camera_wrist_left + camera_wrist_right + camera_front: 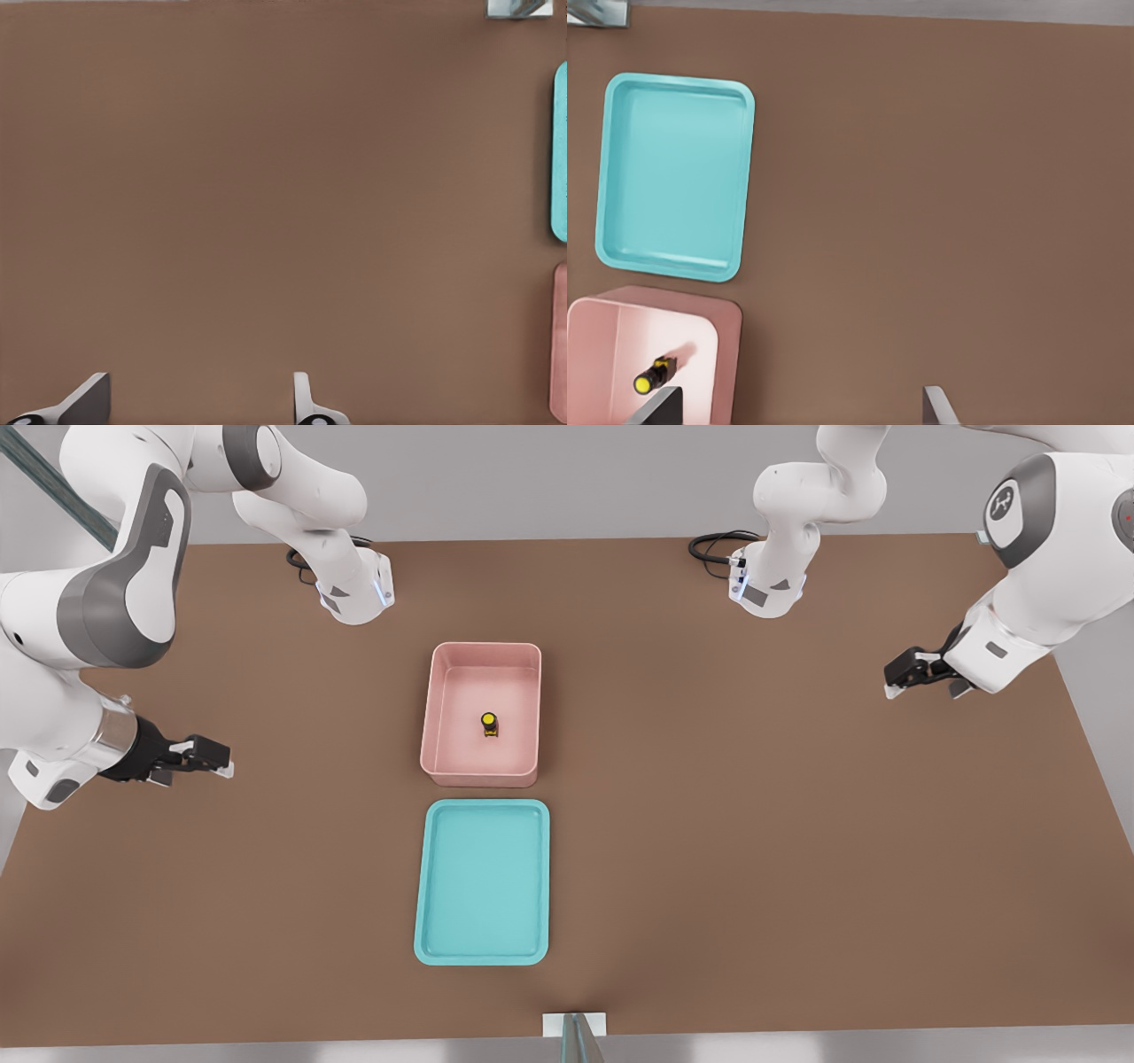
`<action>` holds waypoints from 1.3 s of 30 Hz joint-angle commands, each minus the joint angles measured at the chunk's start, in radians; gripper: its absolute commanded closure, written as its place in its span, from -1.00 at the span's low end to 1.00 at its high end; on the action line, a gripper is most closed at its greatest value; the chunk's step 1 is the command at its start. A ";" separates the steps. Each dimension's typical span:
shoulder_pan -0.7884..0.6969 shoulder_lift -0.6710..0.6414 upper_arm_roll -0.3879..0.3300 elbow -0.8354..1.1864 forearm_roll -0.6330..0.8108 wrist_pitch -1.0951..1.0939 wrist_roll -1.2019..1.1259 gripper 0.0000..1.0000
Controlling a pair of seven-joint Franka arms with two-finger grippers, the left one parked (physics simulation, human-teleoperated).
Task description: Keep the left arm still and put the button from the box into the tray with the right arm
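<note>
Gripper (pixel 215 762) of left arm: jaws released and spread, grasping nothing. Fingers (pixel 659 409) set wide in the left wrist view, only brown table (pixel 753 824) showing between them. Hangs at left middle of the front view, tips toward frame centre, well apart from both containers.

Button (pixel 489 724): inside pink box (pixel 440 708), near middle of its floor, yellow cap facing up. Apart from all four walls.

Box: upper centre of the front view, walls fairly tall, corners rounded.

Tray (pixel 483 955): lower centre of the front view, directly below the box. Short edges facing each other, narrow strip of table between, not touching. Rim low all round.

Open room: broad stretch of table from gripper to left walls of box and tray; broader stretch on the front view's right. Small white bracket (pixel 574 1025) at table edge, bottom centre of frame, near tray's lower end.
</note>
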 commanded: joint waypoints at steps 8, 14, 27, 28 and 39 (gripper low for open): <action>0.753 -0.007 0.046 -0.062 -0.034 0.037 0.569 -1.00; 1.006 -0.148 -0.061 -0.726 -0.040 0.588 1.148 -1.00; 1.046 -0.129 -0.290 -1.107 0.013 1.106 0.870 -1.00; 1.049 -0.124 -0.287 -1.109 0.013 1.125 0.878 -1.00; 1.055 -0.046 -0.272 -1.250 0.001 1.411 0.853 -1.00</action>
